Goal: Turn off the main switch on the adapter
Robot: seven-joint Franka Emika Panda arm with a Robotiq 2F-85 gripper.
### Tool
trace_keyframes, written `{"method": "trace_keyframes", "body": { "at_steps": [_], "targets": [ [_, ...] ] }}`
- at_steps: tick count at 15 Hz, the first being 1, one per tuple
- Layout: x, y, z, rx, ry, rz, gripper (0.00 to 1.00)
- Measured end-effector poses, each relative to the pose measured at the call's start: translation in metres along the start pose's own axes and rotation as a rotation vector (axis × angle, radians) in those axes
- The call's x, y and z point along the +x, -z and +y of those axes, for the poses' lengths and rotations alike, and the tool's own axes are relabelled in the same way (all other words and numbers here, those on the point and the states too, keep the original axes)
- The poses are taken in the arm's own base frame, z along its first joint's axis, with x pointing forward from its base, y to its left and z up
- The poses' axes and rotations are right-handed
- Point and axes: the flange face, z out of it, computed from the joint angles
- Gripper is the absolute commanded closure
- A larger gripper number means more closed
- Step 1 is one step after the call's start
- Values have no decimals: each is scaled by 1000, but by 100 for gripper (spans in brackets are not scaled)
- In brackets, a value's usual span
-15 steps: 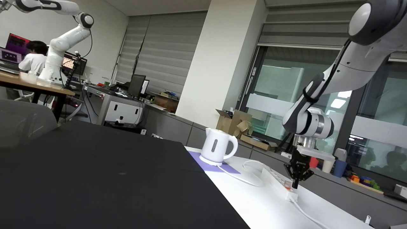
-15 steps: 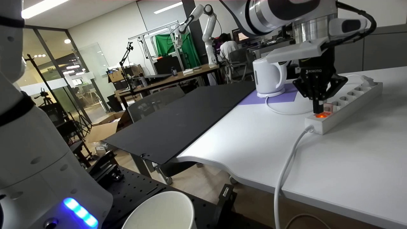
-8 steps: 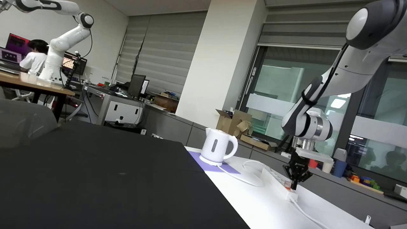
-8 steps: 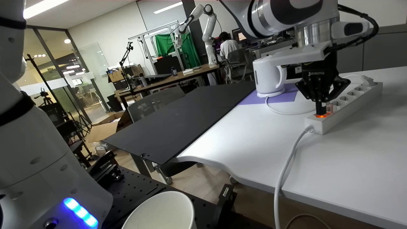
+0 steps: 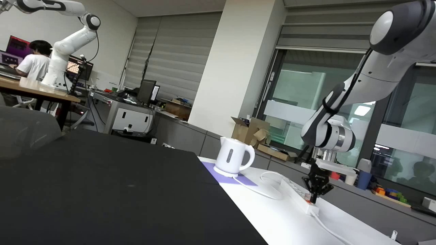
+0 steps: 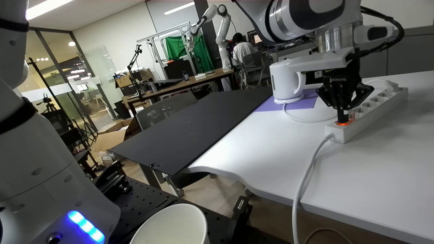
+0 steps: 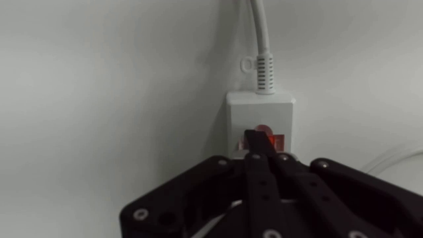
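The adapter is a long, low white strip on the white table; it shows in both exterior views (image 5: 295,199) (image 6: 369,118) and in the wrist view (image 7: 261,114). A red-orange main switch (image 6: 342,124) glows at its cable end. The switch also shows in the wrist view (image 7: 271,138), partly covered by my fingertips. My gripper (image 6: 343,118) points straight down with its fingertips together and nothing between them; it also shows in an exterior view (image 5: 313,200) and in the wrist view (image 7: 257,133). The tips are at the switch; I cannot tell whether they press it.
A white kettle (image 6: 286,81) stands on a purple mat (image 6: 307,101) by the strip, its cord (image 6: 301,119) on the table. The adapter's thick white cable (image 6: 307,176) hangs over the table edge. A black panel (image 6: 203,125) adjoins the table.
My gripper has moved slightly down and sideways onto the switch, so its tips now cover more of the orange glow. The adapter and kettle have not moved.
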Motion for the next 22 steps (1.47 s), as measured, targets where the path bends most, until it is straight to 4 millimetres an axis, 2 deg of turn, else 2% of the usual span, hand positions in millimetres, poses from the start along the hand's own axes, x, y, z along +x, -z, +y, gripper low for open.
{"method": "trace_keyframes", "body": {
  "at_steps": [10, 22],
  "targets": [
    [2, -3, 6, 9, -10, 6, 100],
    [3, -8, -2, 27, -6, 10, 100]
  ]
}}
